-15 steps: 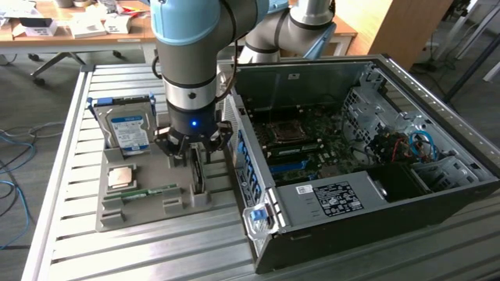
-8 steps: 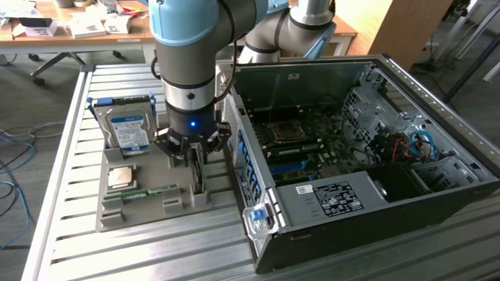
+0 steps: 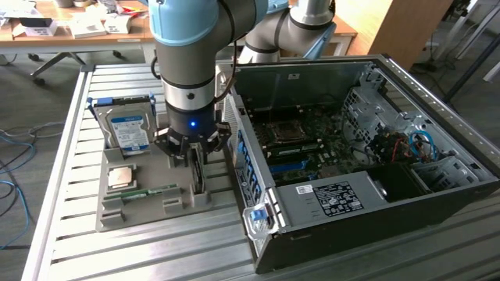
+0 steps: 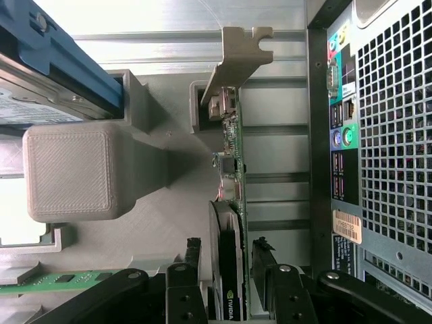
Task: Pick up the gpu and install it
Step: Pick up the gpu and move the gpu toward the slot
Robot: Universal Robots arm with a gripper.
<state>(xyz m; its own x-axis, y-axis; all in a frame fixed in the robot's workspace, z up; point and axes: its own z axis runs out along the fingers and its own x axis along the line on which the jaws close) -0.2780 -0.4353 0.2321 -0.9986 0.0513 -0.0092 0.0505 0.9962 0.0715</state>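
Note:
The gpu (image 3: 198,175) stands on its edge in a slot of the grey holder tray (image 3: 149,208), just beside the open computer case (image 3: 343,193). My gripper (image 3: 192,157) is lowered straight over it. In the wrist view the gpu (image 4: 233,145) runs away from me, its silver bracket (image 4: 237,57) at the far end. My gripper (image 4: 227,244) straddles the near end, with one black finger just clear of each face of the card. The card still sits in the tray (image 4: 169,202).
A silver hard drive (image 3: 129,132) with a blue label stands in the tray beside the arm. A green memory stick (image 3: 140,192) and a tan chip (image 3: 123,175) lie in the tray. The case's rear panel (image 4: 388,135) is close to the gpu.

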